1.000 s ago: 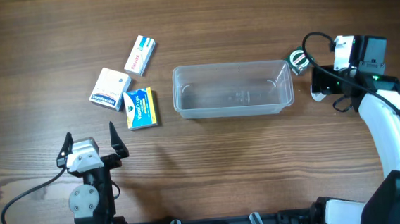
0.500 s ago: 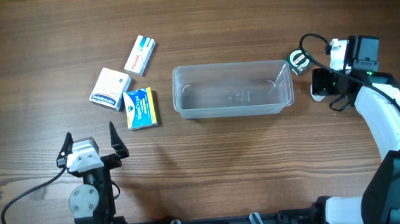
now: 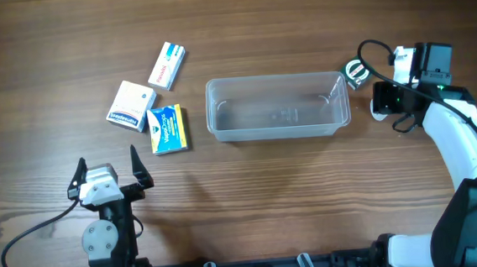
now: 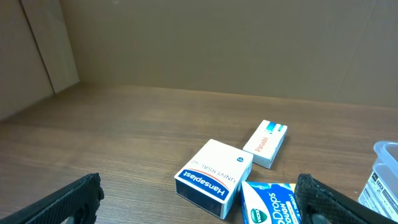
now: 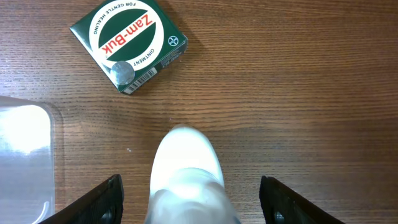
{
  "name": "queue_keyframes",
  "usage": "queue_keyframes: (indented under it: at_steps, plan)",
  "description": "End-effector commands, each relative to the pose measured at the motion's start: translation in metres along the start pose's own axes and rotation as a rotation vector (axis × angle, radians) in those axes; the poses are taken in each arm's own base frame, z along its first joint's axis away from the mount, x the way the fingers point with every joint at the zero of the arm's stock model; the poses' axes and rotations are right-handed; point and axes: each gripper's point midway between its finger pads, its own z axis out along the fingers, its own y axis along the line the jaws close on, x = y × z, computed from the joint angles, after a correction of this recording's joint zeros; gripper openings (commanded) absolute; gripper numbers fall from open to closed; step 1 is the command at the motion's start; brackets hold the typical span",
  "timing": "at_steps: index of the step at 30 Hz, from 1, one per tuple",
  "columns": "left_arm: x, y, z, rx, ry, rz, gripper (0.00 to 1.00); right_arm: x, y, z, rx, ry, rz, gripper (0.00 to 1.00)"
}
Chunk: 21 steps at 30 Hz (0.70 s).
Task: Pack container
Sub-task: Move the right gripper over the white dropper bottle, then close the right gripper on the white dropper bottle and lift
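While hanging low over the table, straddles a white bottle with the right gripper: fingers apart, one on each side, clear of the bottle's flanks, so no clamp yet. Reads as a line-up for a pinch across the bottle's width, to judge by the centring between the fingers. Just past the fingertips and a little toward the left finger, meets a green Zam-Buk box, flat on the wood, label up, apart from the bottle. Out beyond the left finger, catches one rounded corner of the container: clear, standing on the table, empty seen from above. Puts the container near this gripper, probably suiting a short lift over the rim.

Over on the other side, holds the left gripper spread wide on nothing, high and level above the wood. Nearest ahead of those fingers, shows a blue Vicks drops box just beside a Hansaplast box, perhaps touching; hard to tell. Farther ahead, shows a Panado box, flat and slightly apart from the other two. Far off toward the right finger, glimpses the container's end wall. Looks parked facing the three boxes, likely meant for that cluster, leaving the bottle end to the right gripper.
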Motion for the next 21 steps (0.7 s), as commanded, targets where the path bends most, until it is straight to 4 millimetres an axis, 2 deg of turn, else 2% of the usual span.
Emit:
queue_keyframes:
  at_steps: [1, 12, 18, 21]
  plan:
    - [0.000, 0.000, 0.000, 0.000, -0.007, 0.014, 1.00, -0.004, -0.002, 0.002, 0.002, -0.002, 0.023, 0.68]
    - [0.000, 0.000, 0.000, 0.000, -0.007, 0.014, 1.00, -0.004, -0.002, 0.003, 0.001, 0.000, 0.023, 0.52]
    - [0.000, 0.000, 0.000, 0.000, -0.007, 0.014, 1.00, 0.002, -0.001, 0.010, -0.003, 0.025, 0.023, 0.49]
    - [0.000, 0.000, 0.000, 0.000, -0.007, 0.014, 1.00, 0.005, 0.000, 0.016, -0.006, 0.042, 0.023, 0.50]
